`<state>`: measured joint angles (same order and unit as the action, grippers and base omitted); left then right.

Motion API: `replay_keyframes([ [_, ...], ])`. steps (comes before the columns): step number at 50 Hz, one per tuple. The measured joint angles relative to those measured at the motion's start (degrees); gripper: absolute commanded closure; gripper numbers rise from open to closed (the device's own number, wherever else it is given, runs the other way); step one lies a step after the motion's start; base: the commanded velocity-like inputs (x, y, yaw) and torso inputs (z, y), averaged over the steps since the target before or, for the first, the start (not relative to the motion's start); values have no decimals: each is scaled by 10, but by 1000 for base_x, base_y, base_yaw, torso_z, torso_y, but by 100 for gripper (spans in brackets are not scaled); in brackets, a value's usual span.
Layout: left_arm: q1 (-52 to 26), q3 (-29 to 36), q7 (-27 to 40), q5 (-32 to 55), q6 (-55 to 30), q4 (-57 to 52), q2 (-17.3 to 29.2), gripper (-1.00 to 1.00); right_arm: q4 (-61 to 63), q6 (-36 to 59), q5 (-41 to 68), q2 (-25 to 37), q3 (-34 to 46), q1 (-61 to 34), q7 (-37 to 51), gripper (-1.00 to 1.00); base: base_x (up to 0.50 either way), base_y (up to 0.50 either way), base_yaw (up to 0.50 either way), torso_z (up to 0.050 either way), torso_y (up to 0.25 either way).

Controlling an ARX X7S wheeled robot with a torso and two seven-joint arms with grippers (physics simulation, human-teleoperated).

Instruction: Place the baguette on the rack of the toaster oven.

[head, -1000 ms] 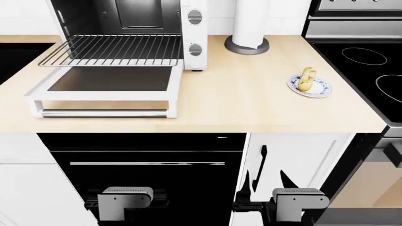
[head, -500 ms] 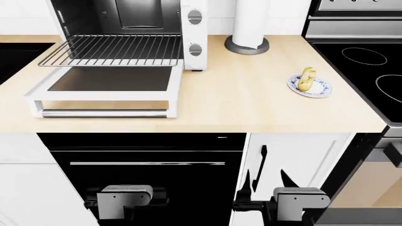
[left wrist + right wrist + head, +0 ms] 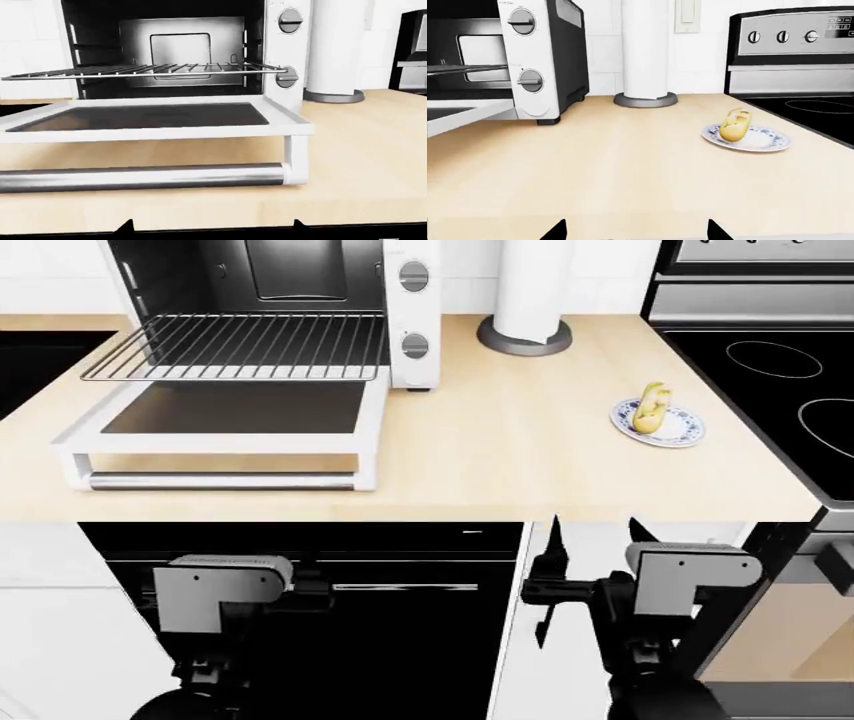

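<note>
The baguette (image 3: 651, 407) lies on a small blue-patterned plate (image 3: 675, 428) at the right of the wooden counter; it also shows in the right wrist view (image 3: 734, 125). The white toaster oven (image 3: 411, 310) stands at the back left with its glass door (image 3: 234, 408) folded down. Its rack (image 3: 234, 345) is pulled out and bare; it also shows in the left wrist view (image 3: 143, 70). My left gripper (image 3: 212, 228) is open and empty, in front of the oven door, below the counter edge. My right gripper (image 3: 636, 228) is open and empty at the counter's front edge, well short of the baguette.
A paper towel roll (image 3: 531, 290) stands behind, between the toaster oven and the plate. A black cooktop (image 3: 774, 380) borders the counter on the right. A black built-in oven (image 3: 307, 580) and a white cabinet door (image 3: 587, 560) lie below the counter.
Both arms have risen from low in front of the cabinets up to the height of the counter's front edge. The baguette, the plate and the toaster oven have not moved.
</note>
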<state>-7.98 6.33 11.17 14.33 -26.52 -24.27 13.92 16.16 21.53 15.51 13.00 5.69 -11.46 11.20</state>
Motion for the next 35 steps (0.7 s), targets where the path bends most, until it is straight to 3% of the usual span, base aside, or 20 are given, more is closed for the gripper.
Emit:
replay_keyframes([
  [11, -122, -104, 7, 134, -257, -138, 50, -100, 82, 183, 75, 53, -52, -121, 11, -100, 0, 0, 0, 0, 0],
  [21, -272, -198, 13, 255, -462, -169, 99, -100, 105, 314, 129, 99, -90, -240, 14, -100, 0, 0, 0, 0, 0],
  [35, -417, -237, 69, 402, -579, -106, 188, -100, 108, 445, 171, 154, -119, -365, 21, -100, 49, 75, 0, 0, 0],
])
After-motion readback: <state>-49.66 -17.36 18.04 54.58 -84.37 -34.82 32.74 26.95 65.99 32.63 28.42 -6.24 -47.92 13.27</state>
